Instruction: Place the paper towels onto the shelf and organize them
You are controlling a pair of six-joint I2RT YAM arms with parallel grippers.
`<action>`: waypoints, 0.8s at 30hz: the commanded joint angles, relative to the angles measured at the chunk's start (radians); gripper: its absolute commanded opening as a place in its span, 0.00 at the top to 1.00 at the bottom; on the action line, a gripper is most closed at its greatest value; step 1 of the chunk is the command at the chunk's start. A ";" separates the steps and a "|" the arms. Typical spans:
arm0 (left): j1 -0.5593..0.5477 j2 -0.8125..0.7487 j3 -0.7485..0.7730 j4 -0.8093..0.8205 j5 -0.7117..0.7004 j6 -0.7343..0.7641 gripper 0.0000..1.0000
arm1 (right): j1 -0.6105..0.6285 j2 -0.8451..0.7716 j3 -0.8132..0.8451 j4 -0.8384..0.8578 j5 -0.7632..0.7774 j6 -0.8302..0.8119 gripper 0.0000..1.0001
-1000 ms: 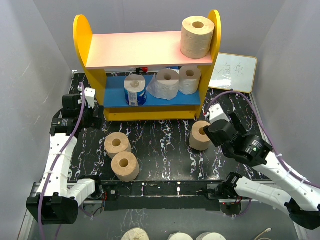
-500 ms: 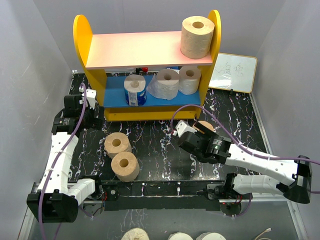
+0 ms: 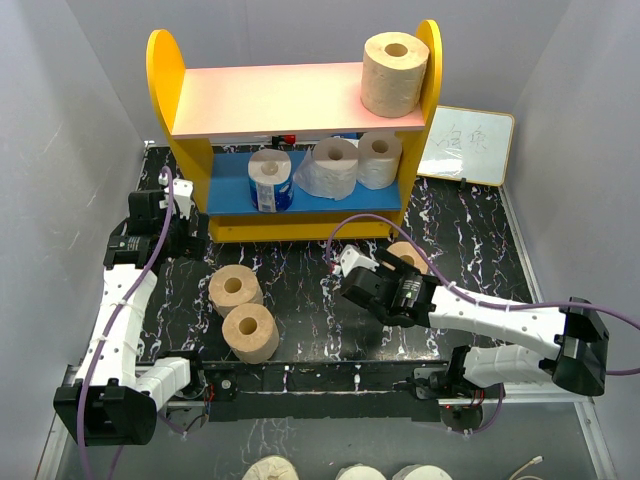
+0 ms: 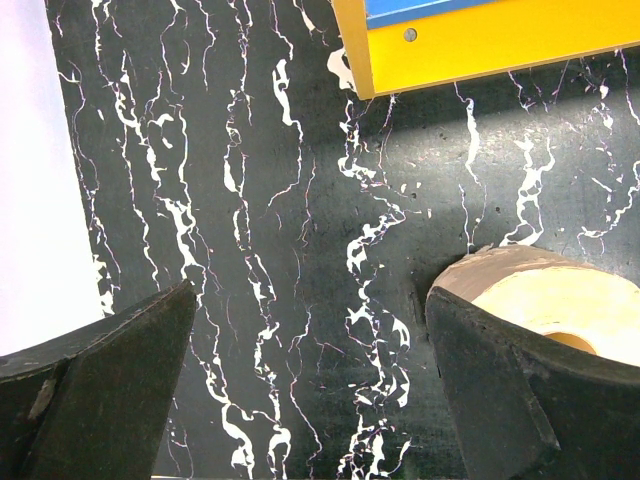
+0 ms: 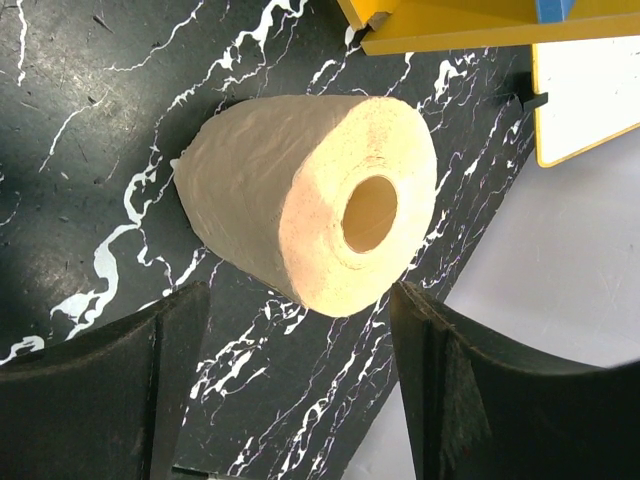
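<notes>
The shelf (image 3: 190, 170) stands at the back, with one tan paper towel roll (image 3: 395, 72) on its pink top board. A white roll in a blue wrapper (image 3: 270, 180) and two white rolls (image 3: 333, 167) (image 3: 379, 158) stand on the blue lower board. Two tan rolls (image 3: 235, 290) (image 3: 250, 332) stand on the table at front left. A fourth tan roll (image 3: 410, 254) (image 5: 300, 200) lies just ahead of my open, empty right gripper (image 3: 398, 272) (image 5: 300, 400), apart from the fingers. My left gripper (image 3: 165, 215) (image 4: 310, 400) is open and empty left of the shelf; a tan roll (image 4: 540, 295) shows behind its right finger.
A small whiteboard (image 3: 467, 145) (image 5: 590, 90) leans at the back right. The shelf's yellow base shows in the left wrist view (image 4: 480, 40) and in the right wrist view (image 5: 470, 25). Grey walls close in on both sides. More rolls (image 3: 270, 468) lie below the table's near edge.
My right arm has swung left and low, so its wrist is now mid-table, left of the fourth tan roll. The left arm has barely moved.
</notes>
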 commanded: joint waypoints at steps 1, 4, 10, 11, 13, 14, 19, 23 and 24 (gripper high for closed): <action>0.005 -0.027 -0.009 0.005 0.001 0.004 0.01 | 0.006 0.007 -0.005 0.064 0.063 0.005 0.31; 0.005 -0.032 -0.014 0.005 0.002 0.005 0.01 | 0.006 0.012 -0.021 0.071 0.090 0.008 0.32; 0.005 -0.031 -0.009 0.003 0.007 0.006 0.01 | 0.005 0.024 -0.048 0.083 0.094 0.024 0.32; 0.004 -0.030 -0.010 0.003 0.008 0.007 0.01 | 0.006 0.028 -0.050 0.085 0.098 0.027 0.33; 0.005 -0.031 -0.011 0.002 0.009 0.006 0.01 | 0.006 0.036 -0.052 0.088 0.101 0.030 0.33; 0.005 -0.032 -0.012 0.002 0.010 0.006 0.01 | 0.006 0.042 -0.056 0.091 0.104 0.032 0.33; 0.005 -0.042 -0.019 0.002 0.009 0.009 0.01 | 0.006 0.051 -0.068 0.108 0.127 0.029 0.35; 0.005 -0.045 -0.022 0.003 0.008 0.010 0.01 | 0.007 0.059 -0.092 0.130 0.135 0.026 0.37; 0.006 -0.045 -0.022 0.005 0.008 0.010 0.01 | 0.006 0.064 -0.094 0.133 0.139 0.026 0.38</action>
